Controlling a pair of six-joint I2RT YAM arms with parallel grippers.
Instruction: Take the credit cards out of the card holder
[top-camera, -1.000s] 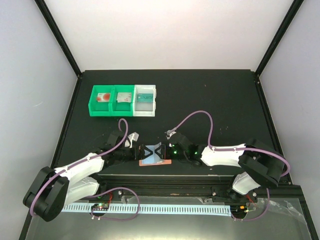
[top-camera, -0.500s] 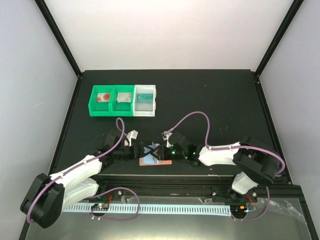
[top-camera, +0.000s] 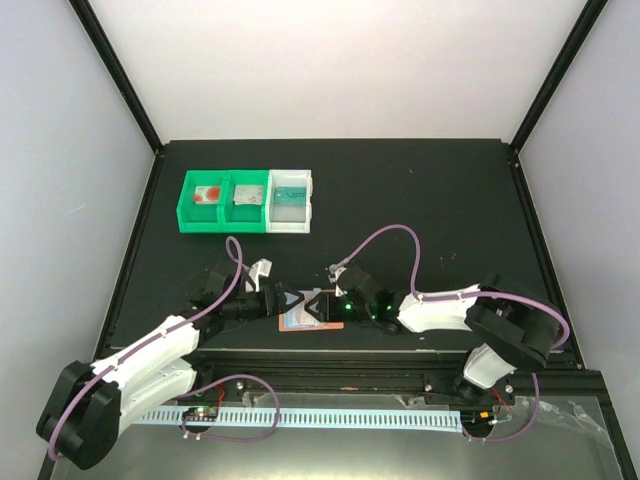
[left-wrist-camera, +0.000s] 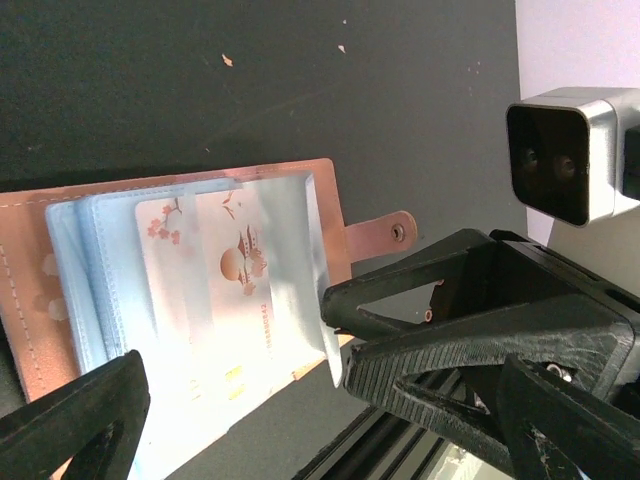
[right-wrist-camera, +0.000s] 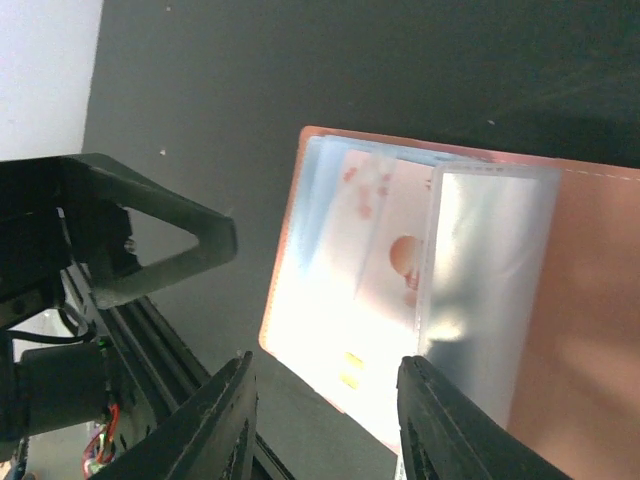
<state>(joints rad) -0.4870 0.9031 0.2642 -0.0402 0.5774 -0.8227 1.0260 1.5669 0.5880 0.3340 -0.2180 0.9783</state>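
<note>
Flanking the open card holder (left-wrist-camera: 25, 265) with left gripper (left-wrist-camera: 322, 368) spread wide, right gripper (right-wrist-camera: 325, 365) parted more narrowly, credit cards (left-wrist-camera: 230, 290) sleeved inside.

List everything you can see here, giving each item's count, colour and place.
table: one, black, fills the middle of the view.
green bin: one, green, two compartments, far left.
white bin: one, white, against the green bin's right side.
binned credit cards: three, white with a red disc, greyish, teal; one per compartment.
card holder: one, salmon-pink, open, near edge.
sleeved credit card: at least one, pale with a red disc, inside the holder.
left gripper: black, open, left of the holder.
right gripper: black, open, over the holder.
</note>
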